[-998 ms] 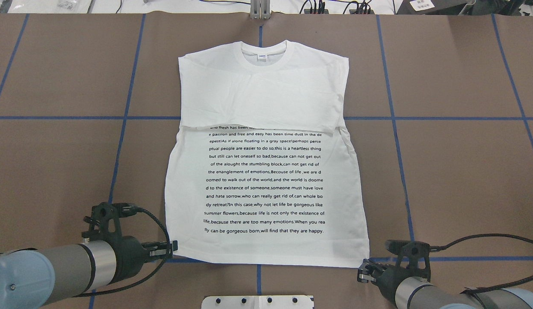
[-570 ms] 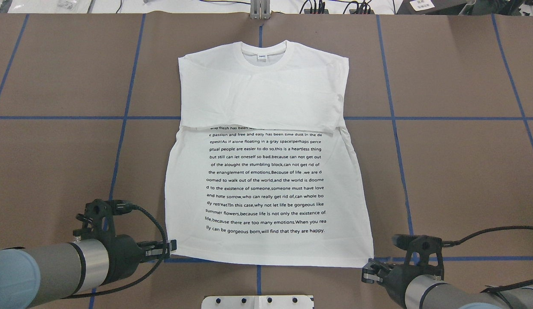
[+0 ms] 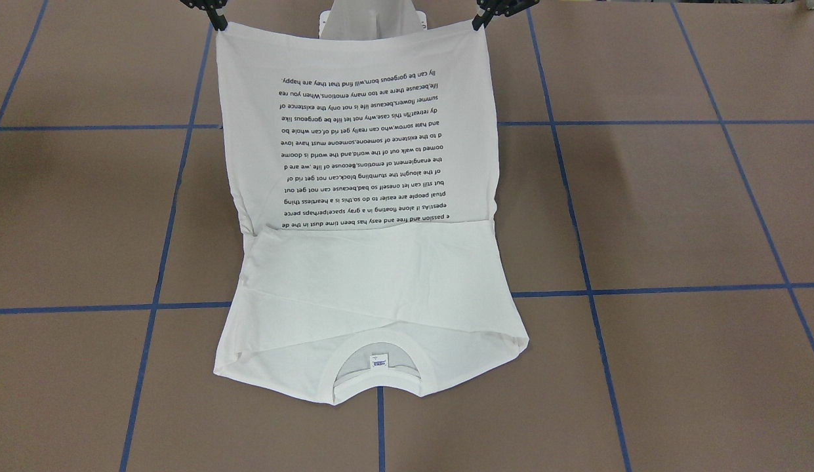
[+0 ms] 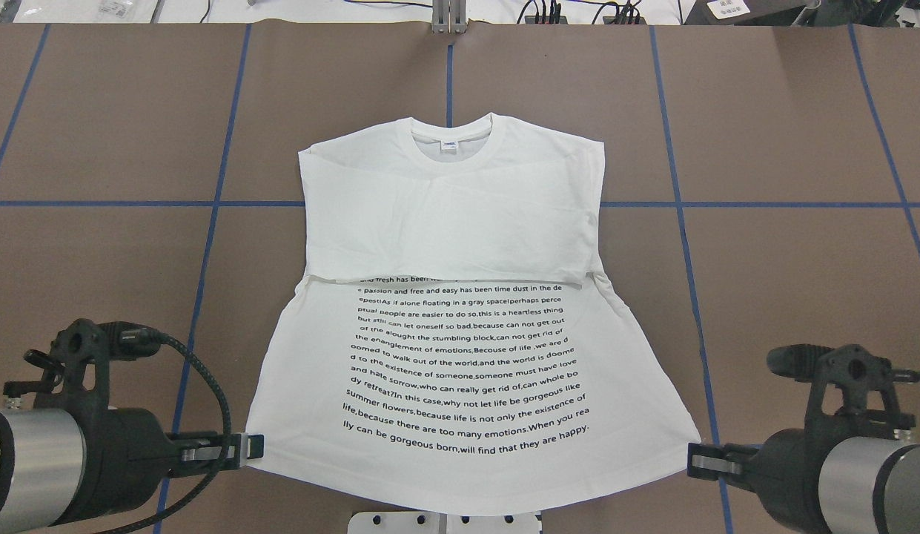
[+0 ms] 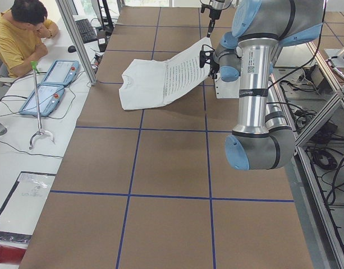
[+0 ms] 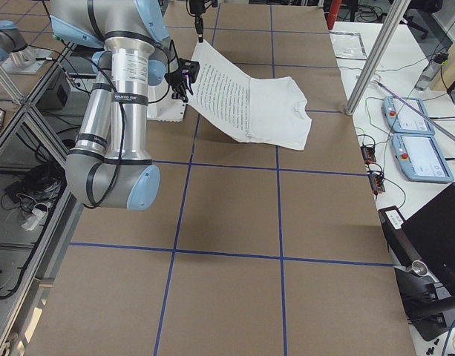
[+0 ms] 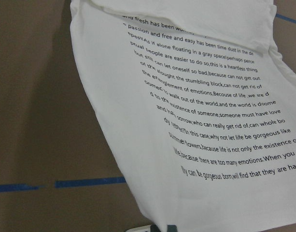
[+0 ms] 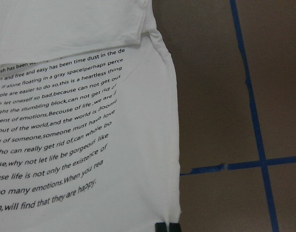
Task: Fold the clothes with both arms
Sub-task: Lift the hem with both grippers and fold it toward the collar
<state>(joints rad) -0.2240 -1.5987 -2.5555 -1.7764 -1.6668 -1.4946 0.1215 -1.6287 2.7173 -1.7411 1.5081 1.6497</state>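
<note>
so far the shirt [image 4: 452,222] has its sleeves tucked across the chest, a plain white band hiding the top lines of print. the hem-to-collar fold looks only just begun. its collar end lies in the middle of the table [image 4: 96,148], print up, with the cloth sloping up toward the robot. left gripper [image 4: 250,447] and right gripper [image 4: 692,454] each pinch a hem corner, reaching down from above, raised off the table.
</note>
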